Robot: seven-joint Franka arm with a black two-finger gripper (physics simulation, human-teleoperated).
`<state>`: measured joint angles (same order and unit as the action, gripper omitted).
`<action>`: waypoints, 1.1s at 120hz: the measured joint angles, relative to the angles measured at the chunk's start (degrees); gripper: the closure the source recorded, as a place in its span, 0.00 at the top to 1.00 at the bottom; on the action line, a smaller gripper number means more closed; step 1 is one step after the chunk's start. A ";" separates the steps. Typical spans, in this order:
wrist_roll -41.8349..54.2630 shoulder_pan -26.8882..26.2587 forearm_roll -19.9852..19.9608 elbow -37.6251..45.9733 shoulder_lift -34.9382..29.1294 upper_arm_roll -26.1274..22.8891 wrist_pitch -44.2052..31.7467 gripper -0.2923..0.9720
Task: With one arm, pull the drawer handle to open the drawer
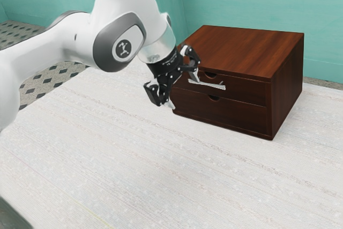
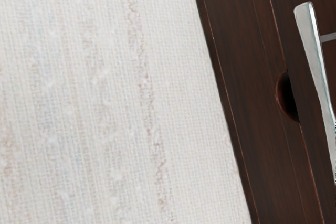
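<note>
The jaws stand spread apart and hold nothing, just off the end of the silver handle (image 1: 207,84) nearest the arm (image 1: 64,52). That handle crosses the upper drawer (image 1: 236,88) of a dark wooden chest (image 1: 246,52) on the pale worktop (image 1: 134,159); the drawer looks shut. This reads as the approach step. Next, the jaws need to straddle the bar, close, then pull straight outward. No writing is readable, only a small emblem (image 1: 123,48) on the arm.

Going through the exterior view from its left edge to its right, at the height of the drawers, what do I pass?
Robot arm → gripper → silver drawer handle → cabinet's side panel.
</note>
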<state>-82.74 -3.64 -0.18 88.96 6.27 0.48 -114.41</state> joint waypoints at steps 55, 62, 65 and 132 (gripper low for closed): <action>-5.17 0.44 0.00 0.16 3.34 0.05 -7.44 0.77; -5.59 0.50 0.00 0.12 3.55 0.05 -7.88 0.77; -5.76 0.53 0.00 0.10 3.64 0.05 -8.05 0.77; -8.15 1.56 -0.09 -4.52 8.54 0.05 -9.19 0.77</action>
<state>-90.89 -2.09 -0.26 84.43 14.81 0.53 -123.60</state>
